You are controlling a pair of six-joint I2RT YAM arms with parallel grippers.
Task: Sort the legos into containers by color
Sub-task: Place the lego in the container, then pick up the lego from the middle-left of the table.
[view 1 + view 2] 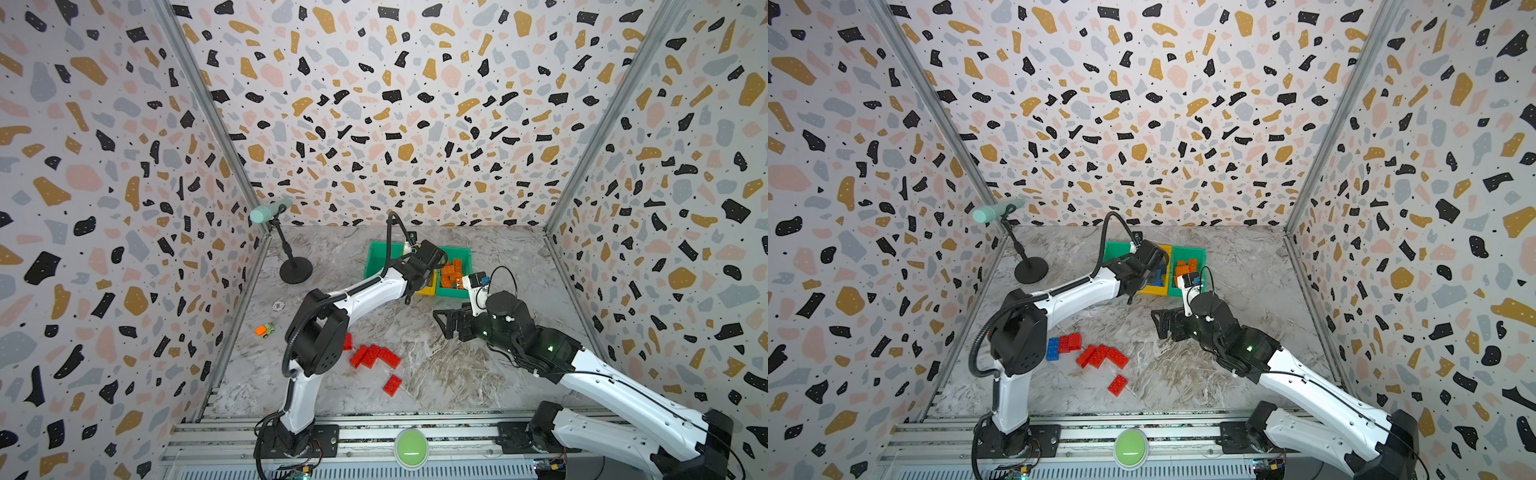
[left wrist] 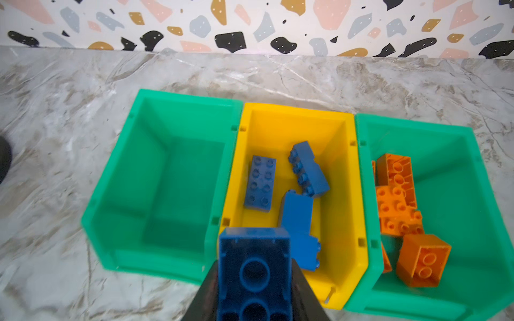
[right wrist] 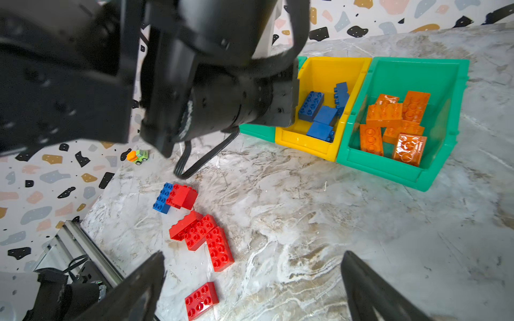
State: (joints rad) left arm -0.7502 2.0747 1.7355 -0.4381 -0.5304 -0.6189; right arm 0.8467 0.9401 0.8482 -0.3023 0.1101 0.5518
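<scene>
Three containers stand in a row at the back: an empty green bin (image 2: 119,166), a yellow bin (image 2: 358,194) holding blue legos (image 2: 260,184), and a green bin (image 2: 472,194) holding orange legos (image 2: 395,200). My left gripper (image 2: 254,278) is shut on a blue brick (image 2: 254,250), underside toward the camera, over the yellow bin's near edge. In both top views it hangs above the bins (image 1: 432,259) (image 1: 1152,259). Red legos (image 3: 203,236) and one blue brick (image 3: 162,198) lie on the table. My right gripper (image 3: 251,258) is open and empty above bare table near them.
A small orange-and-green toy car (image 1: 264,330) sits near the left wall. A microphone on a black round stand (image 1: 295,270) is at the back left. A green button (image 1: 410,449) sits on the front rail. Patterned walls close three sides.
</scene>
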